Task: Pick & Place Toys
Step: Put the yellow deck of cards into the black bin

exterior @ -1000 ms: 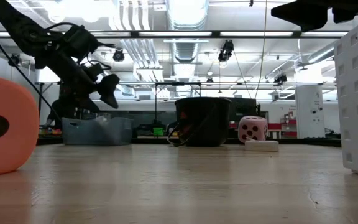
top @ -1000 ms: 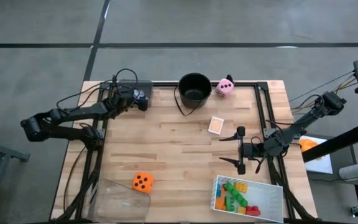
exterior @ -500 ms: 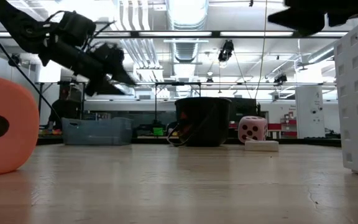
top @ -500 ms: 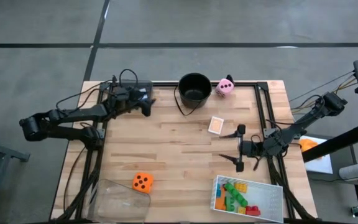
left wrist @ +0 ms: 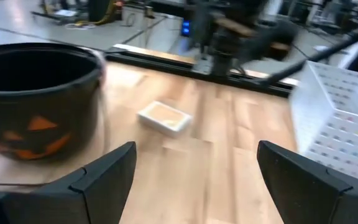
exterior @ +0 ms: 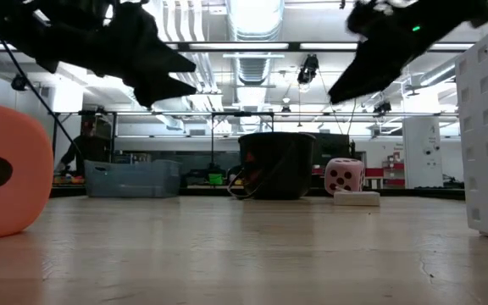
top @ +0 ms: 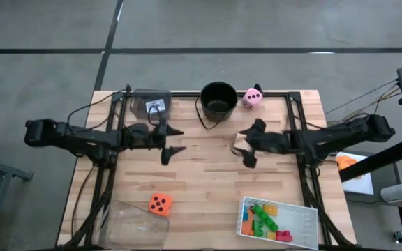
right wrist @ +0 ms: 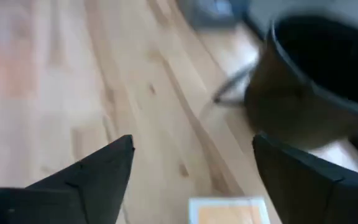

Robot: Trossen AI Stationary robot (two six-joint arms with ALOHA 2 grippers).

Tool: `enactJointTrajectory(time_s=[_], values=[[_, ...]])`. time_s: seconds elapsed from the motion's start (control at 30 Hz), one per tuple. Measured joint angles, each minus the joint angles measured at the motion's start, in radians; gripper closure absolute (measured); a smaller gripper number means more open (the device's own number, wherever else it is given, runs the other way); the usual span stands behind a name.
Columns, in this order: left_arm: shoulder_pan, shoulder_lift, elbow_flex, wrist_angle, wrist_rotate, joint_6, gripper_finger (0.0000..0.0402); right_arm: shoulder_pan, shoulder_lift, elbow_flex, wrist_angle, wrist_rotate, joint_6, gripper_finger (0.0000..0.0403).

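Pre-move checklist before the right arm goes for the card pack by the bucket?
1. Right gripper jaws open, nothing held: ok.
2. Card pack flat on the table, free of other things: ok.
3. Right gripper over the pack: ok in the high view; its height above the pack: well clear.
4. Black bucket stands close behind the pack, wire handle lying toward it; clearance for the jaws: cannot tell.
5. Left gripper open, empty, over mid table and apart from the right gripper: ok.
6. White tray at the near right corner holds bricks, with room left: ok.
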Motion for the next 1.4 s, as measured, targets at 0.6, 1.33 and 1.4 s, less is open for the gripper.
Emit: enactJointTrajectory(time_s=[0.6,1.33,1.4], values=[[-0.092,0.003,0.000,-0.085,-0.106,-0.016,0.0067,-0.282,0.618,0.523,-0.673,-0.199,-0.109,0.0378],[-0.092,0.003,-0.001,-0.099,-0.109,-0.015,0.0067,-0.278,0.875,0.653,-0.887,-0.244,-0.198,0.0385],[-0.091,0.003,-0.001,-0.099,-0.110,-0.015,0.0067,-0.273,0.867,0.651,-0.875,-0.262,-0.219,0.0385]])
